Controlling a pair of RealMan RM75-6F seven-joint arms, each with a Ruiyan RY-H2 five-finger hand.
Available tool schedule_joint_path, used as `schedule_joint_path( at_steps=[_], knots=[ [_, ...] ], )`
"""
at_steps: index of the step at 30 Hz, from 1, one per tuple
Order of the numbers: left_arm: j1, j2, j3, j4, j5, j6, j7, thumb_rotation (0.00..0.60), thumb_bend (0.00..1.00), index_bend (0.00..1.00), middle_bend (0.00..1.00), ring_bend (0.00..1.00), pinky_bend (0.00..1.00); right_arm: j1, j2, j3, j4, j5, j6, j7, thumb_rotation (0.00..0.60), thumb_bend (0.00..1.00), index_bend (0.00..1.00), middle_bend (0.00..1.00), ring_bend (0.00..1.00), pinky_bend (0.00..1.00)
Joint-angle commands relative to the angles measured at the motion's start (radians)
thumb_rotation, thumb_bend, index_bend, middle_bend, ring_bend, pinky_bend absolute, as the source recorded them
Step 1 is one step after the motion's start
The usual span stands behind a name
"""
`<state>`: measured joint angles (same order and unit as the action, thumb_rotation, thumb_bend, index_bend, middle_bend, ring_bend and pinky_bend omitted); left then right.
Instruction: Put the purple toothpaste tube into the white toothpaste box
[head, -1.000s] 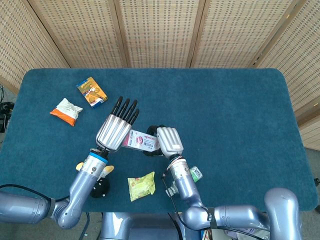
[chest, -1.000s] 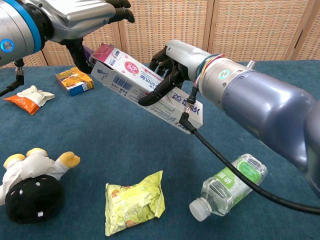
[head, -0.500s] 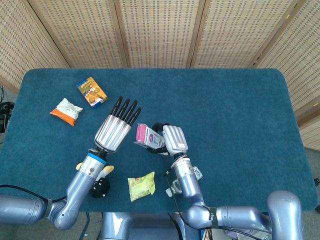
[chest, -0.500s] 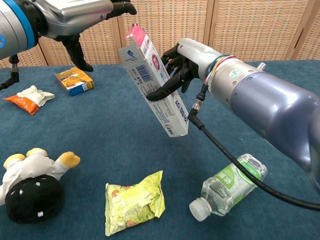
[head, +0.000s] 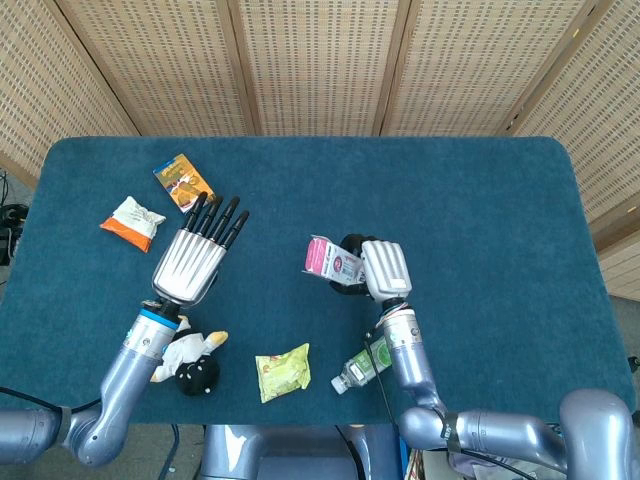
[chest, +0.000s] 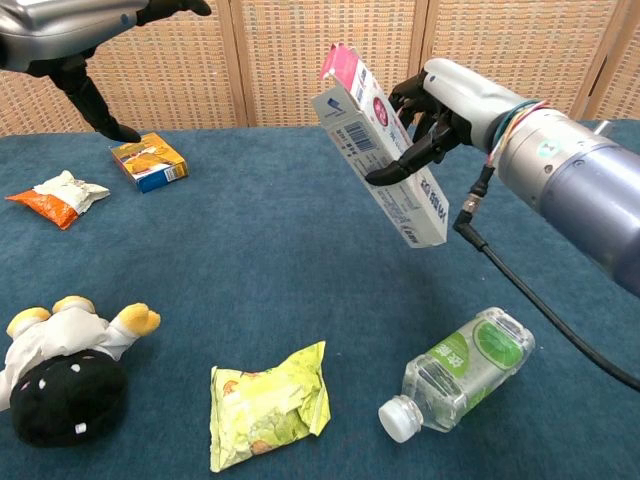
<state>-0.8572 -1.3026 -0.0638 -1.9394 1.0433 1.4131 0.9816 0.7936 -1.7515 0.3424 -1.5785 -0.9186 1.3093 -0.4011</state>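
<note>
Near the counter's (head: 480, 200) left edge lie an orange snack packet (head: 132, 222) and a small orange box (head: 183, 182). The left hand (head: 190, 262) hovers beside them, its fingers (head: 222, 217) straight, spread and holding nothing. A plush toy (chest: 62, 367), a yellow-green packet (chest: 268, 403) and a plastic bottle (chest: 460, 371) lie along the front edge. Right of centre, the right hand (chest: 440, 110) grips the white toothpaste box (chest: 380, 145) above the counter, tilted, pink end up. The toothpaste tube cannot be made out.

Blue table (head: 480, 190); bottle (chest: 462, 372), likely snacks (chest: 268, 403)

left hand (head: 190, 262) flat — right hand (head: 383, 270) curled
</note>
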Motion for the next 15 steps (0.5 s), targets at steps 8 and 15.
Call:
schedule_joint_path(
  at_steps=[8,15],
  knots=[
    [0.076,0.030,0.023,0.047,0.090,-0.012,-0.105,0.600,0.11,0.04,0.00,0.00,0.00,-0.028,0.085,-0.062,0.064,-0.095,0.015,-0.113,0.600,0.15,0.64,0.59,0.48,0.53],
    [0.121,0.031,0.043,0.049,0.149,-0.007,-0.142,0.600,0.11,0.04,0.00,0.00,0.00,-0.059,0.122,-0.093,0.078,-0.101,0.004,-0.154,0.600,0.15,0.64,0.59,0.48,0.53]
  ],
)
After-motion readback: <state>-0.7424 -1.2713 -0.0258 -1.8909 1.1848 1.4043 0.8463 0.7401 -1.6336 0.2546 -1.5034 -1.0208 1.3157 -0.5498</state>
